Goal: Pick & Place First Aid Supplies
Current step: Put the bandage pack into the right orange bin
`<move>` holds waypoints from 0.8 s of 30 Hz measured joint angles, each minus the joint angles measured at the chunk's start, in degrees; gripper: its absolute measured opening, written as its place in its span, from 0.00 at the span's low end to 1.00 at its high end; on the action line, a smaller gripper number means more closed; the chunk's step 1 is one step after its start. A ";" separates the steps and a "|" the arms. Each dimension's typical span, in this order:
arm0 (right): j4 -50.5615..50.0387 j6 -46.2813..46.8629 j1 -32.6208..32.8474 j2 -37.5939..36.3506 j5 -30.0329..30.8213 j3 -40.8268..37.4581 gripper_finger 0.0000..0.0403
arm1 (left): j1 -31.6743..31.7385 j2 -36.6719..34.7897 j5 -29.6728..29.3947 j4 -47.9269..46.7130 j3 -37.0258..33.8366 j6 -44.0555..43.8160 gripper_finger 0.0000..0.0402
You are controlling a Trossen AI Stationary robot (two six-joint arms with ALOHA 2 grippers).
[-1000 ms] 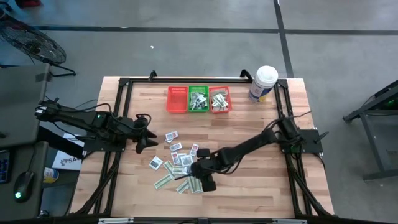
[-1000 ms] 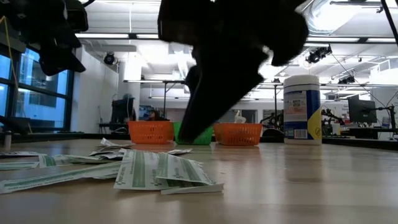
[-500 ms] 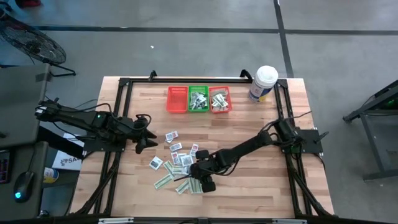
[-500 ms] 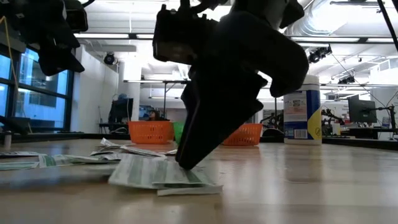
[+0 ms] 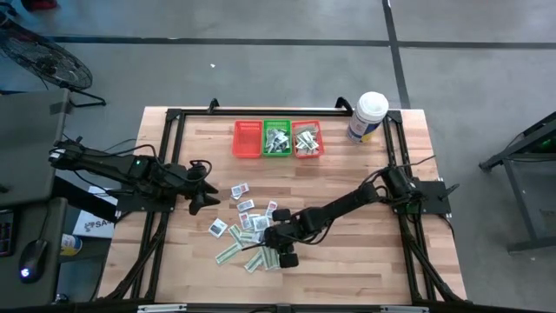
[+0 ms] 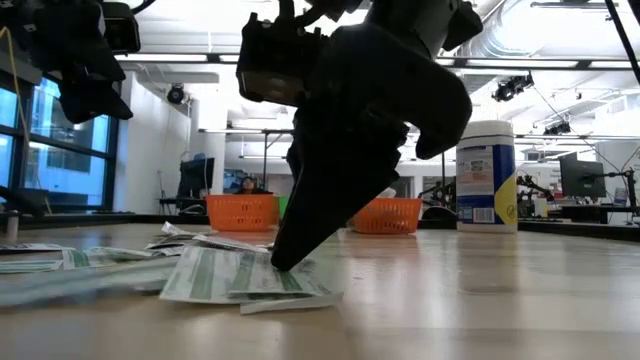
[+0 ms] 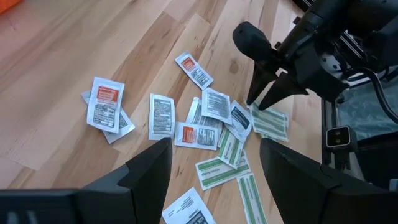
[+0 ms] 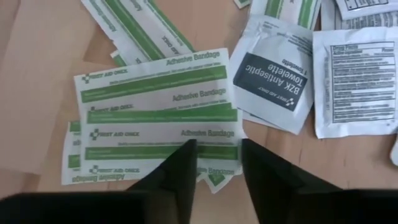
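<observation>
We see our right gripper [image 8: 214,163] down on the green-striped bandage strips [image 8: 158,115] at the near edge of the scattered packets [image 7: 186,124], fingers narrowly parted on a strip's edge, antiseptic towelette [image 8: 273,74] crowding beside, baskets [image 5: 278,139] and tub [image 5: 368,116] well behind, left gripper [image 7: 214,165] spread, hovering nearby.

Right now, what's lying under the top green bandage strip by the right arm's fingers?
Under the top bandage strip lie more green-and-white bandage strips, fanned out on the table. The right gripper has its fingers on their lower edge. How many are stacked, and anything beneath them, is hidden.
</observation>
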 joint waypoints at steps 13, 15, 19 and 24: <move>-0.13 2.82 0.05 -1.19 0.07 -0.21 0.02 | -0.01 0.01 0.01 0.05 -0.02 -0.20 0.60; -0.41 3.55 0.06 -1.85 0.02 -0.32 0.02 | 0.01 -0.01 0.01 0.07 -0.02 -0.20 0.60; -3.41 4.59 0.07 -3.82 -0.19 -0.53 0.01 | -0.01 0.01 0.01 0.10 -0.02 -0.20 0.60; -8.17 5.93 0.07 -7.91 2.54 -0.56 0.01 | 0.00 -0.01 0.00 0.16 -0.02 -0.22 0.60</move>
